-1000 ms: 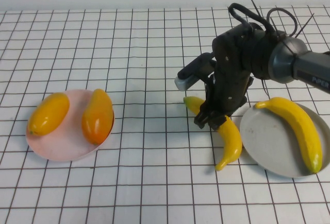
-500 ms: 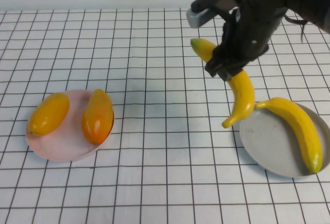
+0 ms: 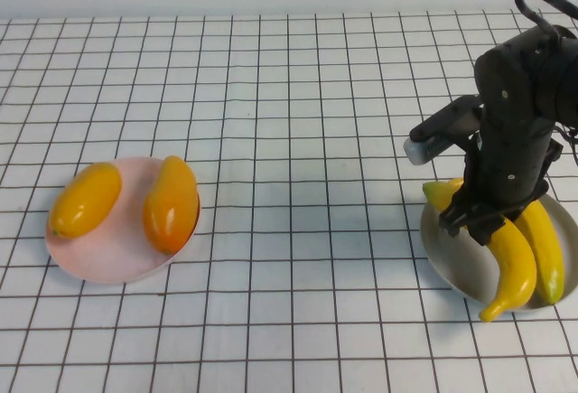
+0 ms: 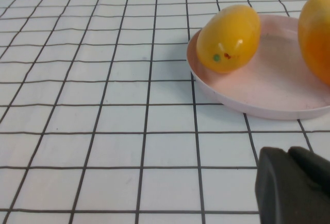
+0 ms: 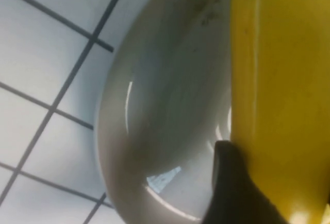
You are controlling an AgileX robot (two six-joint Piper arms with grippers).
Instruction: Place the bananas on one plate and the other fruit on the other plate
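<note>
I have the right gripper [image 3: 483, 221] clamped on a banana [image 3: 506, 262] across its upper middle, holding it low over the grey plate [image 3: 442, 248]; its lower tip pokes past the plate's near rim. The second banana [image 3: 546, 248] lies on the plate just beside it, on the side away from the pink plate [image 3: 108, 253]. From the right wrist view I see the held banana [image 5: 278, 80] pressed against a dark finger [image 5: 237, 193] with the grey plate [image 5: 154, 131] close beneath. The right arm reaches down steeply onto the plate, wrist bent over the fruit. I judge the banana light and stiff, with a smooth skin that could slide in the pads; a grip across the thick middle suits it, and because of its curve it may rock when let go. Both mangoes [image 3: 86, 199] [image 3: 172, 203] sit on the pink plate, well apart from the grey one. The left gripper [image 4: 294, 185] sits low over the bench [image 4: 103, 131], near the pink plate [image 4: 268, 100] and one mango [image 4: 228, 38]; it is shut, with nothing in it.
</note>
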